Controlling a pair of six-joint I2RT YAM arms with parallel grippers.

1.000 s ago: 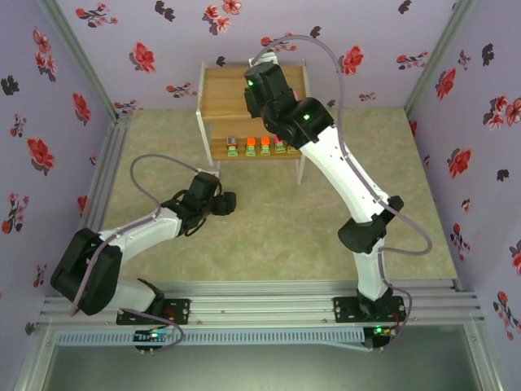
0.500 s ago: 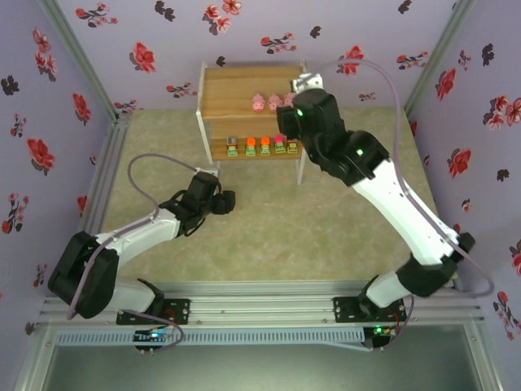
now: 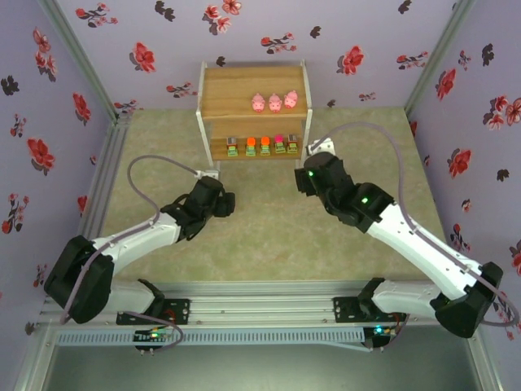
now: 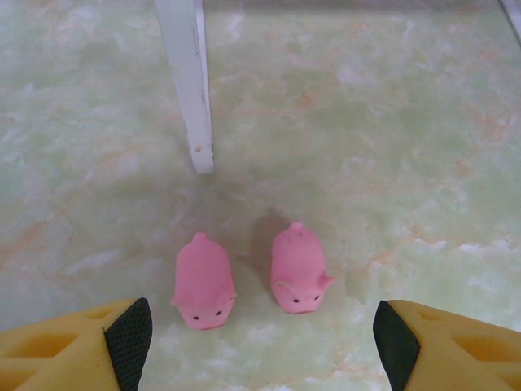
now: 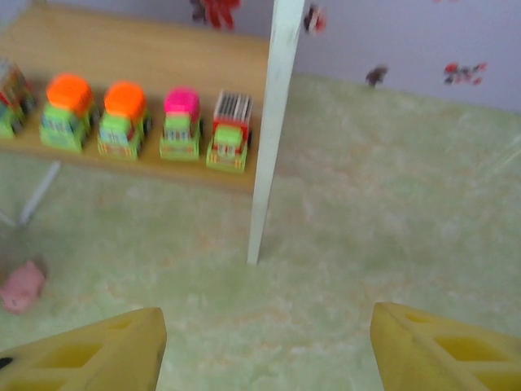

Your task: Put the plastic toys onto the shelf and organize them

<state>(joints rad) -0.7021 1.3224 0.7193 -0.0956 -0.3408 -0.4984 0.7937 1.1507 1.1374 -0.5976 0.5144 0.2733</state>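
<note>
The shelf [image 3: 236,85] stands at the back. Three pink pigs [image 3: 275,102] sit in a row on its upper tier. Several blocky toys [image 3: 265,147] line its lower tier, among them two orange-topped ones [image 5: 124,118] and a pink-topped one [image 5: 181,122]. Two more pink pigs [image 4: 203,281] [image 4: 298,267] lie side by side on the floor near a white shelf leg [image 4: 189,81]. My left gripper [image 4: 262,346] hovers open just short of them, a finger on each side. My right gripper [image 3: 303,181] is open and empty, in front of the shelf's right front leg [image 5: 273,122]. One floor pig [image 5: 20,287] shows at its far left.
The floor is a pale green marbled mat [image 3: 269,236], with flowered purple walls around it. The left arm [image 3: 146,236] stretches across the mat's left half and the right arm [image 3: 407,236] across its right half.
My right gripper has pulled back from the shelf's upper tier down to well above the floor in front of it, its jaws opening wider. Three pigs now show there. The left gripper has barely moved.
</note>
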